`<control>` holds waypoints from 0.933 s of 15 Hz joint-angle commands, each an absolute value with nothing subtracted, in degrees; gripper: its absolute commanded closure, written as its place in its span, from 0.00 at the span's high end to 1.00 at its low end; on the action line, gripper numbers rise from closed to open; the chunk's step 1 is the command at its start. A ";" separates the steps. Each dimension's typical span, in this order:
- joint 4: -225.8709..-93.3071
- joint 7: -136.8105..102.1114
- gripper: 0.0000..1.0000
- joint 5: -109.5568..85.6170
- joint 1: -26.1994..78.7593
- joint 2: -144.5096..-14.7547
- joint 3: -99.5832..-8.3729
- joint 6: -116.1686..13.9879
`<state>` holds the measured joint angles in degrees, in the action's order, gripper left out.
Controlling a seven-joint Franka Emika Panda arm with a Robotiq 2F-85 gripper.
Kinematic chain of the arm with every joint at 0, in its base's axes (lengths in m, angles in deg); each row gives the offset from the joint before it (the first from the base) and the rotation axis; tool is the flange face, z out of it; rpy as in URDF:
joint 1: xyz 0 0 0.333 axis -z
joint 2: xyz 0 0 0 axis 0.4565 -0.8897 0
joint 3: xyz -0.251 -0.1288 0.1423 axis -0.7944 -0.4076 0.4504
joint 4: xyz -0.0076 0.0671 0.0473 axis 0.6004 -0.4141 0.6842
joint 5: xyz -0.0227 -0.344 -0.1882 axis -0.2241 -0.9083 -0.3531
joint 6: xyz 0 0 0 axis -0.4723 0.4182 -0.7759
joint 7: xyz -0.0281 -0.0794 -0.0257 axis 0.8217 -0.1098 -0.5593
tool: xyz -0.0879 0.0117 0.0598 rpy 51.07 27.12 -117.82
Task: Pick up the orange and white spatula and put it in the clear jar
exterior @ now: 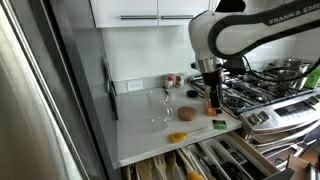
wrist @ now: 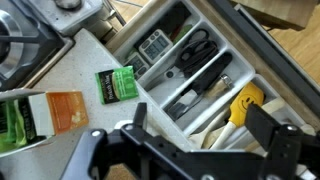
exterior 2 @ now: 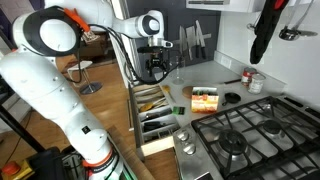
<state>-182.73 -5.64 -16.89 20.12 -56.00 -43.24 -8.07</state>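
The orange and white spatula [wrist: 246, 102] has a yellow-orange head with a smiley face and a pale handle. It lies in a compartment of the open cutlery drawer [wrist: 205, 45]. My gripper [wrist: 200, 130] is open and empty above the drawer, and the spatula's head is close to the right-hand finger. In both exterior views the gripper [exterior: 210, 86] [exterior 2: 155, 68] hangs over the counter's front edge. The clear jar [exterior: 160, 105] stands upright on the white counter, to the side of the gripper.
A green tea packet [wrist: 118, 83] and an orange and green box [wrist: 50, 115] lie on the counter by the drawer. Black utensils [wrist: 190, 60] fill other compartments. A brown disc [exterior: 188, 113] and small jars [exterior: 172, 81] sit on the counter. The gas stove [exterior 2: 240, 135] adjoins it.
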 commanded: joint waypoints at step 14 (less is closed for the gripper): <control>-172.58 7.20 1.00 -15.38 21.40 -65.40 -44.07 -5.96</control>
